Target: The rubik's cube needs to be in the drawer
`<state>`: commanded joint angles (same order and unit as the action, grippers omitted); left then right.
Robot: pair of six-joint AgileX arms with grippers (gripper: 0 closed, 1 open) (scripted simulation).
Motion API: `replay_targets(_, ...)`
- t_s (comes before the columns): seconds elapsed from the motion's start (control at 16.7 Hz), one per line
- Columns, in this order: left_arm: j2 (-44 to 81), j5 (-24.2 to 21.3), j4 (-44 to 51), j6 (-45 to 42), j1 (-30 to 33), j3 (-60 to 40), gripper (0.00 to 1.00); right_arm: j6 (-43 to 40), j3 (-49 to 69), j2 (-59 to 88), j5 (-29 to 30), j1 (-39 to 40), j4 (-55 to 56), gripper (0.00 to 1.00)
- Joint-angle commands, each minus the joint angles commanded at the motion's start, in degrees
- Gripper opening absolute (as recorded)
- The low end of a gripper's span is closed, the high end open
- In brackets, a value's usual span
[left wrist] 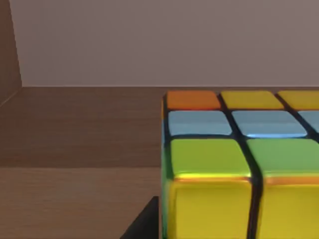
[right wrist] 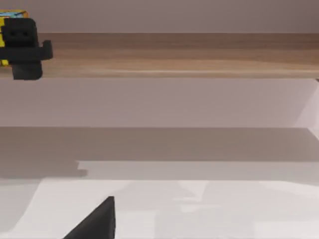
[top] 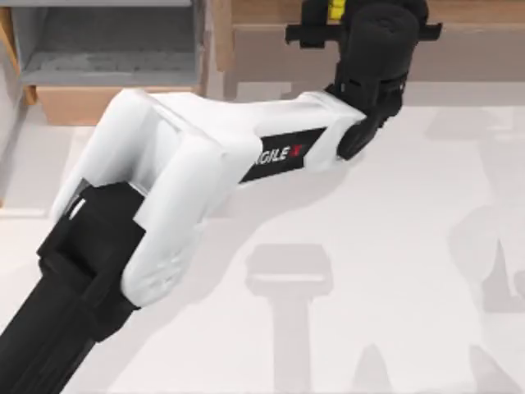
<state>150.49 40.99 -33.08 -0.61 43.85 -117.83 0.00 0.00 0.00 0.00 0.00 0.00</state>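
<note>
The rubik's cube [left wrist: 239,164], tiled in yellow, green, blue and orange, is held in the air by the brown shelf unit [left wrist: 75,129]. One dark fingertip [left wrist: 144,224] of my left gripper [top: 336,18] presses against the cube's side, and the gripper is shut on it at the back of the table, right of centre. A sliver of the cube [top: 335,6] shows yellow between the fingers. The drawer [top: 107,78] stands open at the back left, grey inside with a tan front panel. My right gripper is parked and open, with one fingertip [right wrist: 97,221] over the white table.
The long shelf unit [top: 459,49] runs along the back right. My left arm [top: 189,172] stretches diagonally from the front left corner to the shelf. From the right wrist view, the left gripper [right wrist: 22,47] holds the cube [right wrist: 10,14] up in front of the shelf [right wrist: 174,55].
</note>
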Motion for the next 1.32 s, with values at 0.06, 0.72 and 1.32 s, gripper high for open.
replay_targets(0.06,0.0,0.0,0.0,0.0,0.0,0.0,0.47,0.0,0.0,0.0,0.0,0.0,0.0,1.0)
replay_targets(0.72,0.0,0.0,0.0,0.0,0.0,0.0,0.0,0.0,0.0,0.0,0.0,0.0,0.0,1.0)
replay_targets(1.32,-4.76,0.57,3.99,-0.13,4.1,0.3,0.0,0.0,0.0,0.0,0.0,0.0,0.0,1.0)
